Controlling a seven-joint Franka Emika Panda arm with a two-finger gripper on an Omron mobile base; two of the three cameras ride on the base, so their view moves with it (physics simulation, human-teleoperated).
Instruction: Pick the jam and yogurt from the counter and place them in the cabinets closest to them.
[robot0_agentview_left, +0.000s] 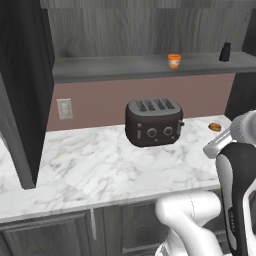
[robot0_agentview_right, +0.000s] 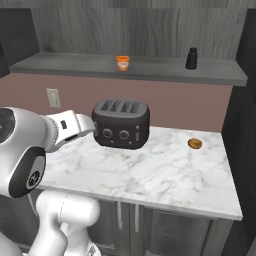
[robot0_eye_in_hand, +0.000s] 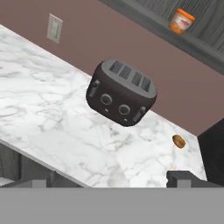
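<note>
Small orange tapered yogurt tub (robot0_agentview_left: 174, 61) already sat on the flat grey shelf (robot0_agentview_left: 110, 67) of the dark grey wall cabinets, so that half looked done. Yogurt not visible on white marble counter (robot0_agentview_left: 100, 165). Gripper (robot0_eye_in_hand: 118, 183) spread wide, holding nothing.
</note>
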